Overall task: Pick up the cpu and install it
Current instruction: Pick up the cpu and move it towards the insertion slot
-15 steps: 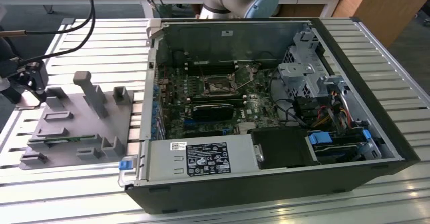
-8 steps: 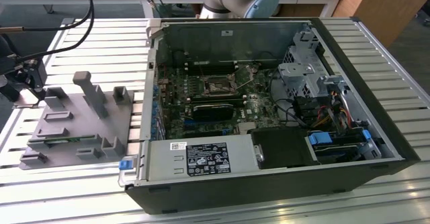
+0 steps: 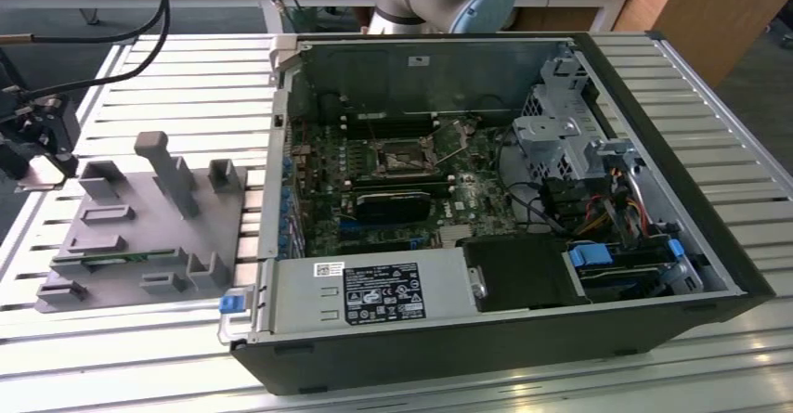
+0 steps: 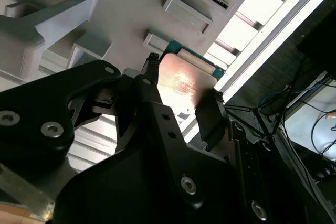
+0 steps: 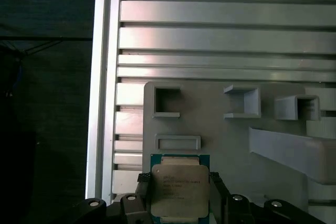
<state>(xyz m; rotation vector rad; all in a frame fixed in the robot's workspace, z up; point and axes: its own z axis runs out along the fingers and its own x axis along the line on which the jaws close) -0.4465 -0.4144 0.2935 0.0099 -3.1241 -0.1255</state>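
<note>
1. Slatted aluminium table (image 3: 162, 79) carries a grey fixture tray (image 3: 124, 237) on the exterior view's left and an open computer case (image 3: 521, 339) on its right. The socket (image 3: 403, 161) sits on the board inside the case, well apart from the tray.
2. Gripper (image 5: 179, 181): in both wrist views its two black fingers (image 4: 209, 115) bear on opposite edges of the cpu (image 5: 180, 195). The pincer reads as clamped on the chip.
3. Location of the cpu: between the fingers, over the left end of the tray, just beside a shallow rectangular pocket (image 5: 177, 142). The chip is clear of the tray surface.
4. Handling, as judged: light, stiff and flat. The metal lid looks smooth and could slip under a weak side grip. The green rim is thin, and the underside is probably fragile.
5. Hold point, as judged: two opposite edges only, chip kept level, with modest force. Avoid pressure on the lid face or corners.
</note>
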